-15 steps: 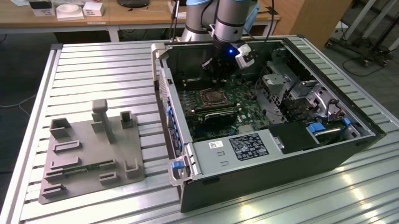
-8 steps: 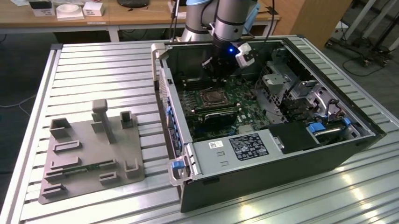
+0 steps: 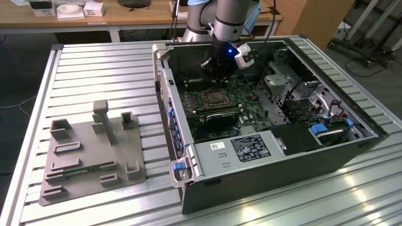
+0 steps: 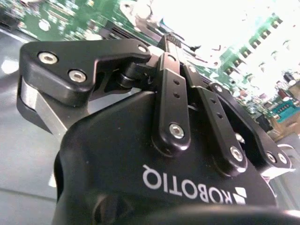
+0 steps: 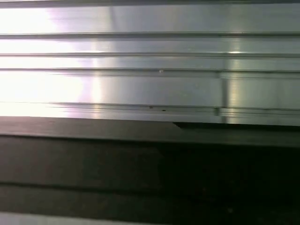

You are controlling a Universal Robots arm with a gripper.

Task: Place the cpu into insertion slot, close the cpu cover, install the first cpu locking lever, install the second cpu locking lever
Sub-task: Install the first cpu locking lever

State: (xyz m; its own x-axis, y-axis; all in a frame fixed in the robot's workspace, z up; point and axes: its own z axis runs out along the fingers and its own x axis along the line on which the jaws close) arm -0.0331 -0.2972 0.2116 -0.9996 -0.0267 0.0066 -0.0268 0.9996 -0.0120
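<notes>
Slatted table (image 3: 100, 61); grey fixture (image 3: 88, 155) beside computer case (image 3: 164, 94); end effector (image 3: 217, 77) clenched near insertion slot (image 3: 215, 100).

We are in a robotics lab or test workshop: an open computer case (image 3: 270, 117) lies on a slatted aluminium table (image 3: 94, 70), with a robot arm (image 3: 229, 21) reaching into it. Beside the case sits a grey fixture plate (image 3: 84, 188). Behind the case we see a wooden desk (image 3: 125, 16) and loose floor cables (image 3: 364, 63).
</notes>
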